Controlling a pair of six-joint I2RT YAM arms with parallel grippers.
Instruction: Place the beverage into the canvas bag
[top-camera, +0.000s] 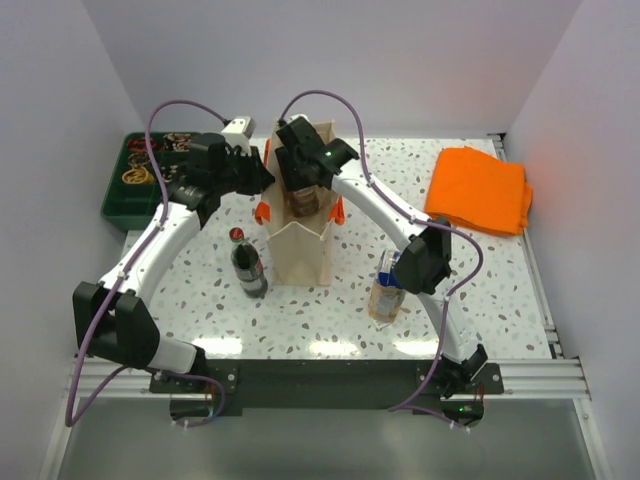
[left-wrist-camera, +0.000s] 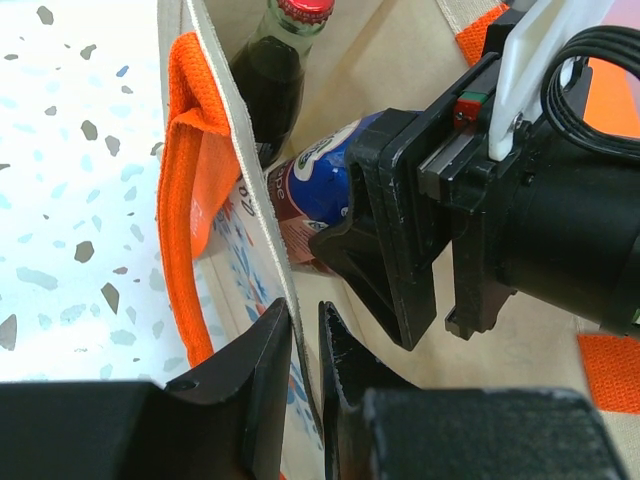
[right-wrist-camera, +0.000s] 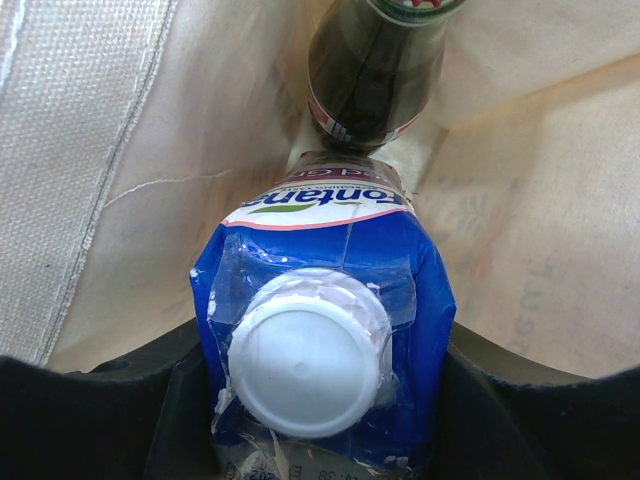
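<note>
Jaws of the right end effector (right-wrist-camera: 320, 385) are closed on the beverage (right-wrist-camera: 320, 280), a blue carton with a white screw cap (right-wrist-camera: 305, 370), one finger pressed to each side of it. The carton is already down inside the canvas bag (top-camera: 300, 245). It leans with its bottom end against a dark bottle (right-wrist-camera: 375, 80) that is also in the bag. Whether the carton rests on the bag's floor cannot be told. In the left wrist view the same dark bottle shows a red cap (left-wrist-camera: 305, 10) and stands close to the bag's wall.

The left end effector (left-wrist-camera: 305, 370) is clamped on the left wall of the bag at its rim. One finger is outside and one inside, with the beige cloth pinched between them. An orange handle (left-wrist-camera: 190, 200) hangs down the outside of that wall, just beside the outer finger.

From above, the bag stands upright at the middle of the bench (top-camera: 330, 320), mouth open, the right arm reaching down into it. A cola bottle (top-camera: 248, 265) stands just left of the bag. Another carton (top-camera: 385, 295), with a blue top and a beige body, stands to the bag's right, partly hidden by the right arm's elbow. A folded orange cloth (top-camera: 478, 190) lies at the far right of the bench. A green tray (top-camera: 115, 205) sits at the far left; its contents are too small to make out.
</note>
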